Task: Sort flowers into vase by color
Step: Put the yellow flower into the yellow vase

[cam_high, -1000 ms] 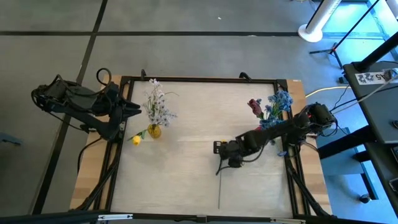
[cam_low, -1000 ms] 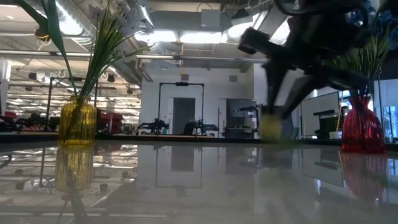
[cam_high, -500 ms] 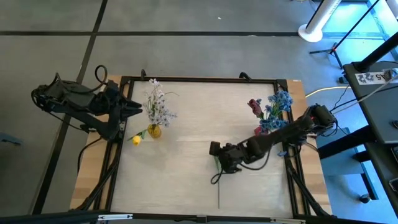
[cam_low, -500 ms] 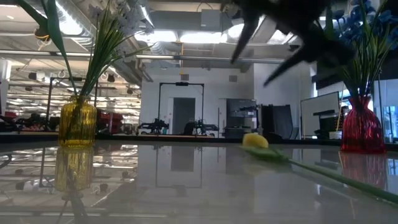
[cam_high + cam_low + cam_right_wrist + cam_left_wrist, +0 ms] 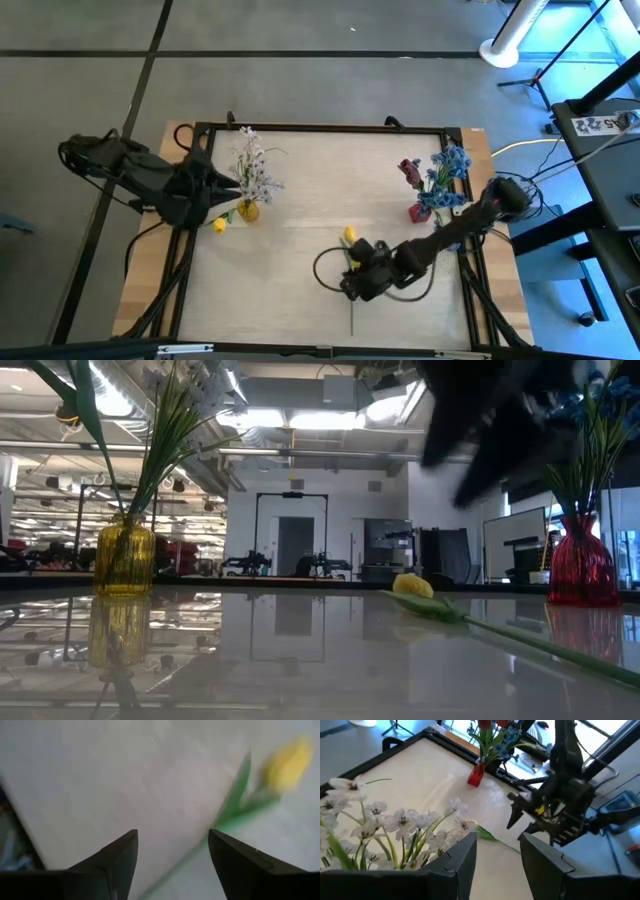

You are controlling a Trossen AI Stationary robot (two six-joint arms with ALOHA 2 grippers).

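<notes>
Yellow tulip (image 5: pixel 349 235) is seen lying flat at desk (image 5: pixel 300 280) centre, just beside the right tool (image 5: pixel 352 287), held wide and empty; judged light, limp-stemmed, best pinched mid-stem; left tool (image 5: pixel 228 187), also parted, is parked near the yellow vase (image 5: pixel 248 210).

A pale table (image 5: pixel 300 180) with a dark frame round its edge is seen. A yellow vase (image 5: pixel 248 210) of white sprigs is stood on it near the left edge. In that vase, a yellow tulip (image 5: pixel 219 225) is leaning out over the side. A red vase (image 5: pixel 419 212) is stood well apart, toward the right edge. Between the vases, nearer the red one, another yellow tulip (image 5: pixel 349 236) is laid flat
</notes>
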